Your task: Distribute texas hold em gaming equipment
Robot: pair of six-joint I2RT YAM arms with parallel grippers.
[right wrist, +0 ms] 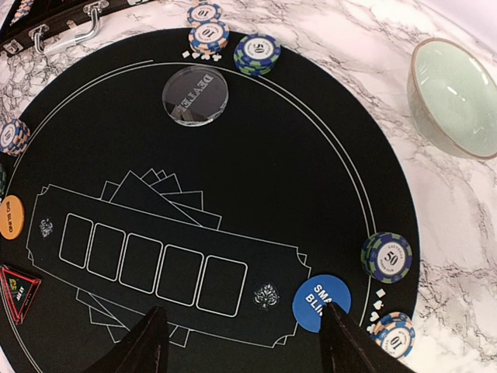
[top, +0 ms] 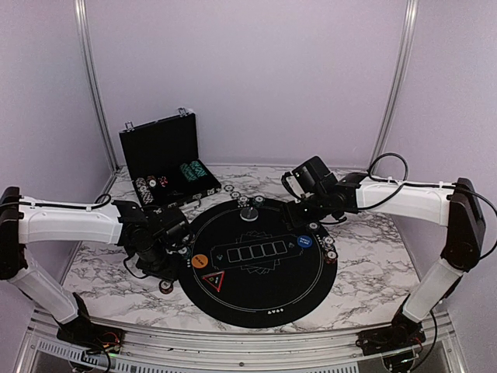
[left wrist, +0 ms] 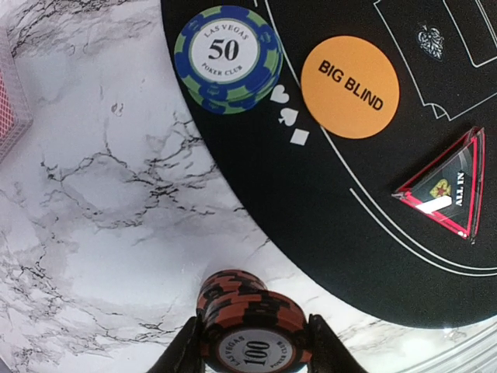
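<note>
- A white, grey-veined marble table (top: 365,268) carries everything.
- A round black poker mat (top: 260,291) lies flat at its middle.
- An open black hard case (top: 159,148) stands at the far left, near the mat's rim.
- A pale green bowl (right wrist: 458,93) sits on bare marble beside the mat.
- An orange 100 chip stack (left wrist: 252,330) stands on the marble just off the mat's edge.
- Pinkish-red cards (left wrist: 6,113) in a clear holder lie on bare marble, apart from that stack.
</note>
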